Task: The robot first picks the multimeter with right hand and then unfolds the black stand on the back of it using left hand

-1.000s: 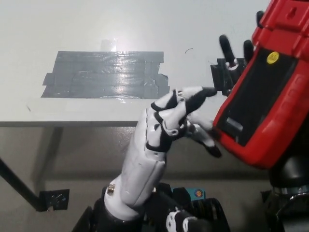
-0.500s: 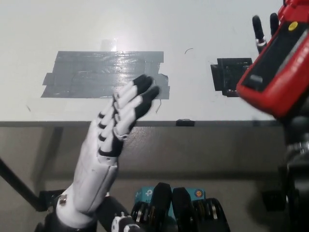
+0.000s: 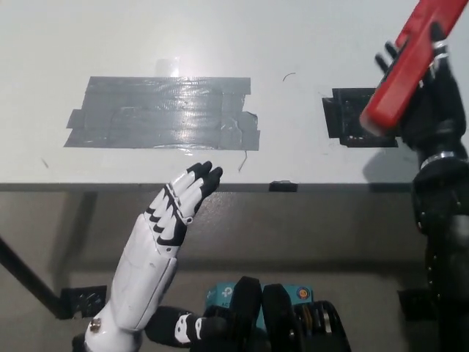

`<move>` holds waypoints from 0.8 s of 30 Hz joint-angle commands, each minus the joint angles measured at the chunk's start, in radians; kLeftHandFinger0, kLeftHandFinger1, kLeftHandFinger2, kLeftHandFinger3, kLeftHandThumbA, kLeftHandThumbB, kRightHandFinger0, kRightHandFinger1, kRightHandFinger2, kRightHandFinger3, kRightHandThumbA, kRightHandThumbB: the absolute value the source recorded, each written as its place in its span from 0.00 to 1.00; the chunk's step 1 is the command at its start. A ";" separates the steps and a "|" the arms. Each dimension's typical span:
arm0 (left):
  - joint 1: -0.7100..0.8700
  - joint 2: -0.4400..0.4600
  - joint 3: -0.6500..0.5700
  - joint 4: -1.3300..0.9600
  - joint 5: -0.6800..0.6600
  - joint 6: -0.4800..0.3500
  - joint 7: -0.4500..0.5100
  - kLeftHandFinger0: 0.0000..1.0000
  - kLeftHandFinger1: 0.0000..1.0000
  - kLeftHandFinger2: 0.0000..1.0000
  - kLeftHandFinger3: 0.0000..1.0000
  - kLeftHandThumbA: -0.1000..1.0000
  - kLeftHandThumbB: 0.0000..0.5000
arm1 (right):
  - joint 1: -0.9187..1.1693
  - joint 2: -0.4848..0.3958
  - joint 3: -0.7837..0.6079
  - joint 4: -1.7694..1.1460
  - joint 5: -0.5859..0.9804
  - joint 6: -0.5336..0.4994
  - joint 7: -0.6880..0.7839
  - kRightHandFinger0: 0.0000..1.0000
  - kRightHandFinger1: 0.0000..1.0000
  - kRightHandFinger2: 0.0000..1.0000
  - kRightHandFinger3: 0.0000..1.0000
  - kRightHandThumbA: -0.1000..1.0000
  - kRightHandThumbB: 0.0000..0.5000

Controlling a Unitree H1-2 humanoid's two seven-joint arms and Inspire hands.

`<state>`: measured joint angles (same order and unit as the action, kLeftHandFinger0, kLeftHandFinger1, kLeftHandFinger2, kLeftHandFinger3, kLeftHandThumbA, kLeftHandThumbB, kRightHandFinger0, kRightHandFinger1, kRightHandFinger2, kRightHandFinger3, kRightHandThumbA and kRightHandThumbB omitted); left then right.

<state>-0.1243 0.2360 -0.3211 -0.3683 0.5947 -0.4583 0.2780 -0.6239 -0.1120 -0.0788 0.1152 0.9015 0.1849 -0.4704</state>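
My black right hand (image 3: 432,103) holds the red multimeter (image 3: 409,60) at the right edge of the picture, above the table's right side. The meter is turned nearly edge-on, so only its red side shows as a slanted bar; its back and the black stand are hidden. My white left hand (image 3: 176,213) is open with fingers stretched out, low in front of the table's front edge, far left of the meter and touching nothing.
A grey tape patch (image 3: 161,114) covers the middle of the white table (image 3: 308,44). A dark square mat (image 3: 352,117) lies just below the meter. The table's front edge (image 3: 88,188) runs across the picture; a table leg (image 3: 26,282) shows at lower left.
The left hand left the meter, opened and dropped back below the table edge. The right hand carried the meter down and farther out over the table and turned it from back-facing to edge-on.
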 commanded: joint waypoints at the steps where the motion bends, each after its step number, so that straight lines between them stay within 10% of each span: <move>1: 0.045 0.080 0.014 0.066 0.048 -0.012 0.069 1.00 1.00 1.00 1.00 1.00 0.41 | -0.318 -0.168 0.233 0.335 -0.690 -0.224 -0.033 0.00 0.00 0.44 0.31 0.00 0.43; 2: 0.043 0.090 0.005 0.092 0.054 -0.012 0.091 1.00 1.00 1.00 1.00 1.00 0.40 | -0.344 -0.178 0.259 0.370 -0.709 -0.203 -0.041 0.00 0.00 0.46 0.43 0.00 0.44; 6: 0.039 0.100 0.014 0.169 0.077 -0.012 0.118 1.00 1.00 1.00 1.00 1.00 0.42 | -0.441 -0.214 0.381 0.524 -0.812 -0.175 -0.064 0.00 0.00 0.38 0.31 0.00 0.46; 11: 0.041 0.102 0.017 0.213 0.090 -0.012 0.135 1.00 1.00 1.00 1.00 1.00 0.40 | -0.530 -0.224 0.516 0.733 -0.890 -0.231 -0.051 0.00 0.10 0.57 0.60 0.00 0.38; 18: 0.038 0.102 0.017 0.240 0.076 -0.012 0.154 1.00 1.00 1.00 1.00 1.00 0.40 | -0.553 -0.205 0.666 0.860 -1.022 -0.300 -0.196 0.00 0.05 0.52 0.58 0.00 0.42; 22: 0.035 0.099 0.026 0.248 0.079 -0.012 0.156 1.00 1.00 1.00 1.00 1.00 0.39 | -0.548 -0.194 0.699 0.851 -1.073 -0.333 -0.289 0.00 0.28 0.72 0.76 0.00 0.38; 24: 0.038 0.097 0.029 0.244 0.078 -0.012 0.151 1.00 1.00 1.00 1.00 1.00 0.40 | -0.554 -0.198 0.737 0.855 -1.110 -0.311 -0.325 0.80 0.59 0.78 0.76 0.00 0.51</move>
<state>-0.0926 0.2706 -0.3201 -0.1525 0.6285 -0.4580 0.2793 -0.8815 -0.2308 0.3830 0.8075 0.4486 0.1627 -0.5388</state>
